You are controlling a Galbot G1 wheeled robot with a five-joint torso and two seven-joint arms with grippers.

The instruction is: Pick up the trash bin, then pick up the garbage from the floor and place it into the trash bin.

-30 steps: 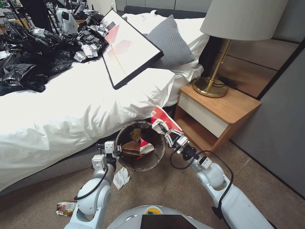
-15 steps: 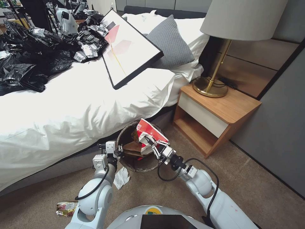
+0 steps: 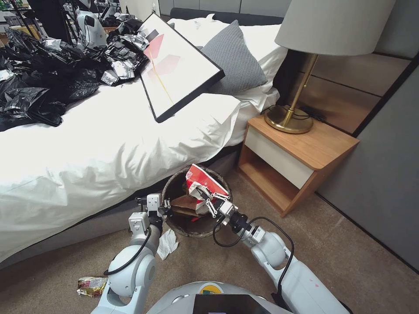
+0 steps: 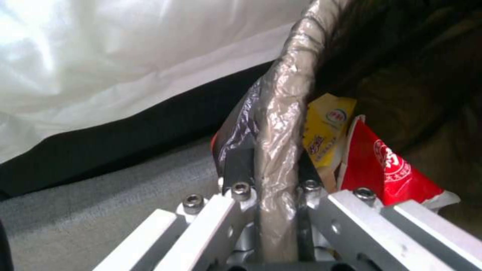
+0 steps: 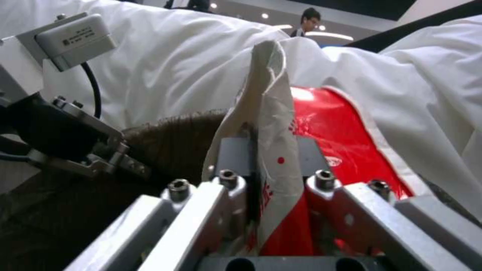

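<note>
Right tool [image 3: 206,199] is pinching a red-and-white wrapper [image 3: 203,181] by its crumpled white edge, holding it over the mouth of the trash bin [image 3: 174,185]; in the right wrist view the two pads [image 5: 233,154] are pressing flat against the folded white paper [image 5: 271,124], with the red panel fanning out behind. Left tool [image 3: 162,205] is gripping the bin by its rim, its fingers [image 4: 236,165] closing on either side of the wall and the bag liner [image 4: 281,113] folded over it, while the bin is standing just beside the bed [image 3: 109,144], on the carpet [image 3: 209,257]. Inside the bin, a yellow wrapper [image 4: 324,131], another red piece [image 4: 382,165] and a flat brown paper bag [image 3: 183,204] are already lying.

The held wrapper looks light, thin and floppy, likely to catch on the rim as it drops; an edge pinch is suiting it well. A white tissue wad [image 3: 167,243] and a foil snack wrapper [image 3: 91,286] are lying on the carpet near the left arm; both seem soft and weightless, best taken at a raised fold, since the foil may be slippery.
</note>
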